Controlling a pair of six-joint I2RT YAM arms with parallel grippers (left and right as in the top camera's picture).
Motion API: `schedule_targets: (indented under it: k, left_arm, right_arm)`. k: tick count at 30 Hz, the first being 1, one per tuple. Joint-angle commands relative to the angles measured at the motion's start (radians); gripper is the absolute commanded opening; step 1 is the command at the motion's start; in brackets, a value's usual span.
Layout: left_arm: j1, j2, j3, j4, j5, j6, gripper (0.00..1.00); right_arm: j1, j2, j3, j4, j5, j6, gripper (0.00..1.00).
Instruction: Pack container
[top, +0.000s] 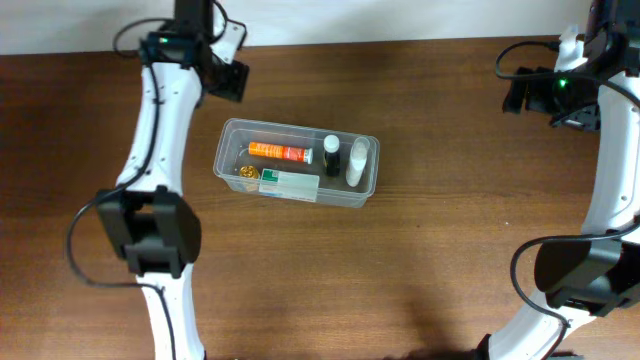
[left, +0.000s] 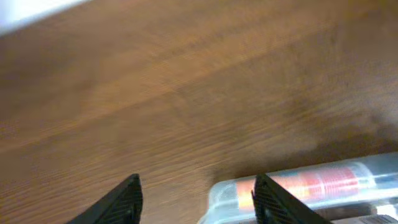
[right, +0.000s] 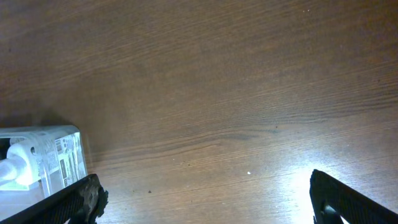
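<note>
Container (left: 221, 196) — cut off at lower edge, blurred; orange tube (left: 323, 183) label unreadable. White printed item (right: 46, 158), possibly a bottle — cropped at left edge. Gold item (top: 246, 173): too small to identify.

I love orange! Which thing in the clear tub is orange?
The long orange tube by the far wall of the clear plastic container; the others are white, black or gold.

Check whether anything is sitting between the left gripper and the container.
Nothing visible does. The left gripper hangs close to one corner of the container, and only bare table shows between them. Its fingers are apart and hold nothing.
</note>
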Motion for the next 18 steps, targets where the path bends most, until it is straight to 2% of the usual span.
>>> schedule_targets:
  k: [1,9,18]
  left_arm:
    - [-0.016,0.077,0.008,-0.008,0.043,-0.006,0.56]
    - [-0.032,0.103,0.008,-0.057,0.043,-0.007,0.47]
    - [-0.036,0.103,0.008,-0.163,0.043,-0.007,0.46]
  right_arm:
    - [-0.003,-0.007,0.015,0.0,0.009,0.005,0.98]
    - [-0.003,-0.007,0.015,0.0,0.009,0.005,0.98]
    - [-0.003,-0.007,0.015,0.0,0.009,0.005,0.98]
